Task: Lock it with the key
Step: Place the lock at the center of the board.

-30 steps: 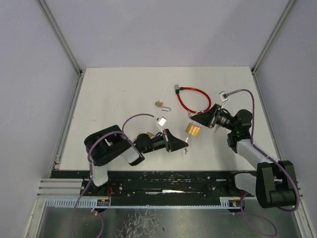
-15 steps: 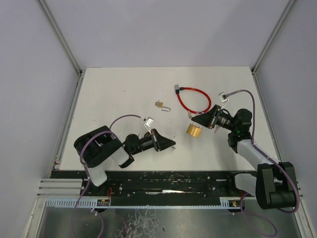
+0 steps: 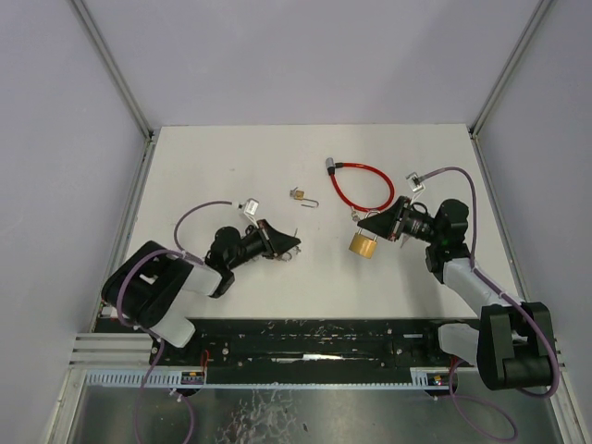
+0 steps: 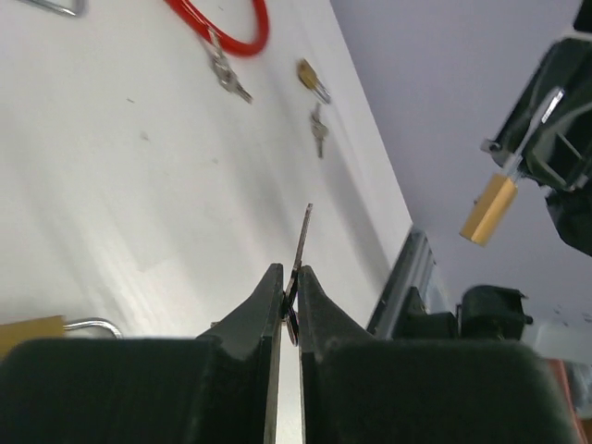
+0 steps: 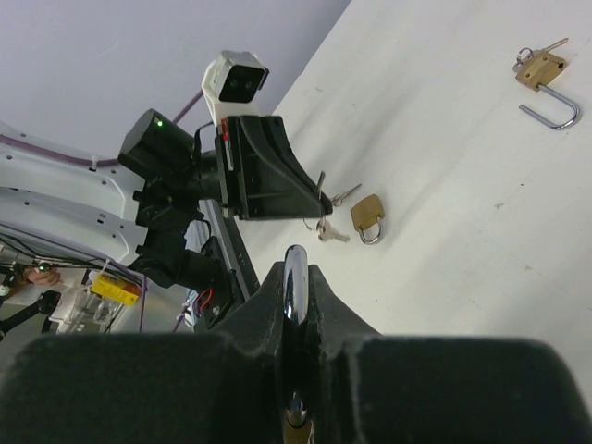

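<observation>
My right gripper is shut on the chrome shackle of a brass padlock. The padlock hangs below the fingers, clear of the white table, and shows at the right of the left wrist view as a brass padlock. My left gripper is shut on a thin silver key. The blade sticks out past the fingertips and points upward. A wide gap separates key and padlock. In the right wrist view the key juts from the left gripper.
A red cable lock lies at the back with keys at its end. A small brass padlock with an open shackle lies mid-table. Another small padlock lies beside loose keys. The table's metal front rail runs along the near edge.
The left arm has swung left and back with the key, moving it well away from the padlock. The right arm has kept the padlock almost in place.
</observation>
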`<state>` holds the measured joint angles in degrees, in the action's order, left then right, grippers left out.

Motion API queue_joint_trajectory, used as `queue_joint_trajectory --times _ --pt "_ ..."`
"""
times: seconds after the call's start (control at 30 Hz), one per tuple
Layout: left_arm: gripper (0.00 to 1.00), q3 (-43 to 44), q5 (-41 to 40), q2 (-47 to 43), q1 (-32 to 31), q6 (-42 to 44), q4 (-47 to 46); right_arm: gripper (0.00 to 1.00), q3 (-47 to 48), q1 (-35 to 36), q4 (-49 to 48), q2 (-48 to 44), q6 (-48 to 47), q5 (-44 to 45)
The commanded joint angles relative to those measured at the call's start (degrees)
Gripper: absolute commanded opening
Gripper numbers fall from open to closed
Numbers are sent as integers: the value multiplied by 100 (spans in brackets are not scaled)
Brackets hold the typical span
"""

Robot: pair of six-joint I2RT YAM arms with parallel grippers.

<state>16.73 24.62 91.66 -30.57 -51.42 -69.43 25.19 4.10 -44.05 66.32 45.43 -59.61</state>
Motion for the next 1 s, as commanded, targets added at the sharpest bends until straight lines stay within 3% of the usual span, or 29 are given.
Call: queue_joint_trajectory --times 0.0,0.27,0.5,0.63,0.8,0.97 --pt "1 302 -137 -506 316 619 1422 1 379 -24 -104 -3 -125 -86" --pt "3 1055 -894 -781 1083 1090 3622 1 327 97 -184 323 -134 38" --pt "2 1465 -1057 -418 1854 1083 3972 1 1026 1015 201 1273 -630 294" --pt "2 1878 -1100 7 2335 1147 4420 3 1930 1653 229 2218 -632 581" --pt "4 2160 -529 579 2977 1040 4289 3 3600 2661 440 3992 -413 635" --pt "9 2313 -162 968 3386 952 4166 4 5382 3085 748 5496 64 766"
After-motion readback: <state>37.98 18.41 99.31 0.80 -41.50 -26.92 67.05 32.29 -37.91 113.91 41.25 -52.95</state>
